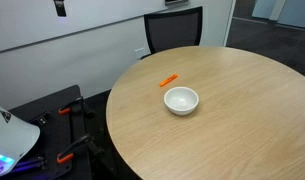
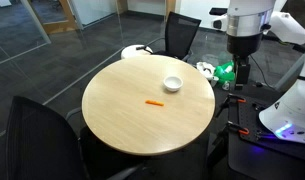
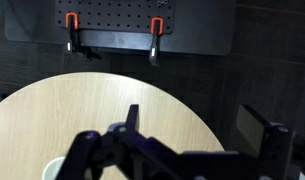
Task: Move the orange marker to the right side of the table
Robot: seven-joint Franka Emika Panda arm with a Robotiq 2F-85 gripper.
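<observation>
The orange marker [image 1: 168, 80] lies flat on the round light-wood table [image 1: 242, 120], just beyond the white bowl [image 1: 180, 100]. In an exterior view the marker [image 2: 153, 103] lies near the middle of the table [image 2: 122, 120], with the bowl [image 2: 172, 84] behind it. My gripper [image 2: 239, 68] hangs high off the table's edge, far from the marker. In the wrist view the gripper [image 3: 197, 125] has its fingers wide apart with nothing between them, above the table's rim [image 3: 92, 110]. The marker is out of the wrist view.
A black chair [image 1: 177, 30] stands at the table's far side, and it also shows in an exterior view [image 2: 182, 35]. Another chair [image 2: 37, 130] stands near the front. A dark cart with orange clamps [image 3: 157, 25] lies below the gripper.
</observation>
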